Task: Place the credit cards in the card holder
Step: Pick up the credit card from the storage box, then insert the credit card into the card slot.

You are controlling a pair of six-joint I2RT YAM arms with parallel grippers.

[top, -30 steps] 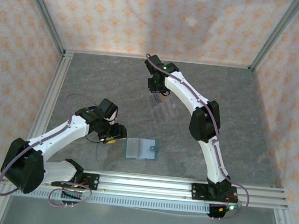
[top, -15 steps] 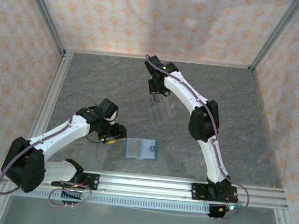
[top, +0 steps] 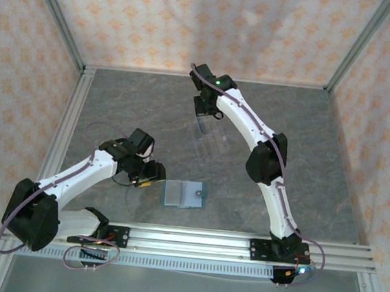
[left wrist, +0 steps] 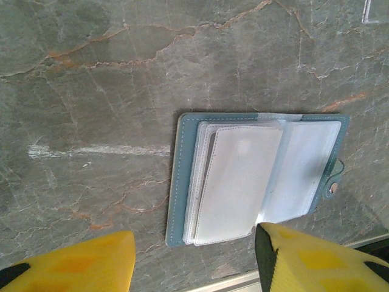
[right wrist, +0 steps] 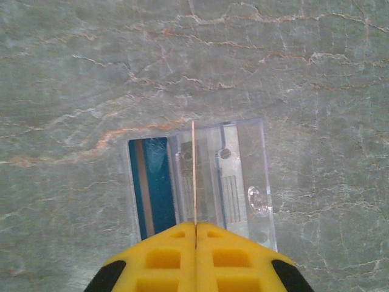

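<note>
The grey marble tabletop (top: 317, 165) carries everything, with 2 arms bolted at its near edge. The right arm (top: 263, 152) stretches far across toward the back. The left arm (top: 82, 173) is bent low on the left side.

A clear rack (top: 213, 146) sits mid-table, just below the right arm's wrist. The holder (left wrist: 255, 176) lies flat near the front rail, well apart from the rack. It is spread open, with its teal cover underneath and pale sleeves facing up. Its clasp (left wrist: 332, 188) is at the right edge in the left wrist view.

The left end effector (left wrist: 194, 261) hovers just beside the holder. Its 2 yellow fingers are spread apart with nothing between them.

The right end effector (right wrist: 195, 226) has its fingers pressed together, clamped on a thin card (right wrist: 194, 170) seen edge-on. That card stands upright over the middle of the rack. Whether its lower edge sits in a slot cannot be told. A dark card (right wrist: 151, 182) with a pale stripe lies in the rack's left part, beside the pinched one.
</note>
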